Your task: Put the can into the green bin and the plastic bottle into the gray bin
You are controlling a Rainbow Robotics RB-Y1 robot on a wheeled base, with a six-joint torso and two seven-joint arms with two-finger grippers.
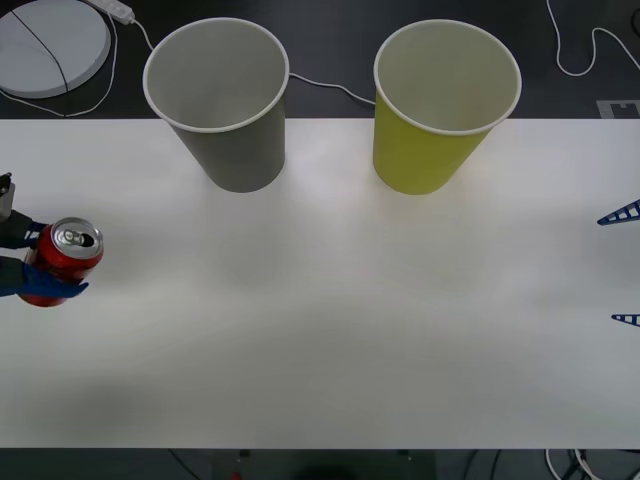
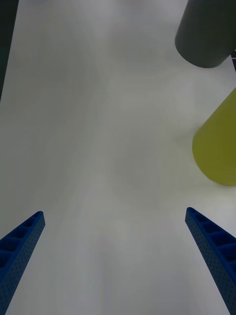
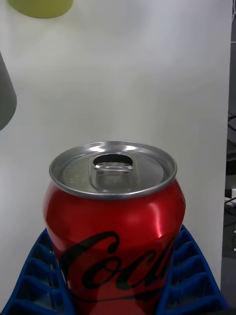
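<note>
The red can (image 1: pixel 68 258), silver top up, is held in the air at the table's far left edge with my left gripper (image 1: pixel 55 268) shut on it. In the left wrist view the can (image 3: pixel 115 221) sits between the blue fingers (image 3: pixel 37 275). The gray bin (image 1: pixel 220 100) stands at the back left and the green bin (image 1: pixel 440 105) at the back right, both upright and open. My right gripper (image 1: pixel 608 270) hangs open at the right edge above the bare table, with the gray bin (image 2: pixel 206 34) and green bin (image 2: pixel 219 147) ahead of it. The plastic bottle is out of view.
The white table (image 1: pixel 320 330) stretches wide between the two arms. Behind it, on the dark floor, lie a round white disc (image 1: pixel 50 45) and white cables (image 1: pixel 325 85).
</note>
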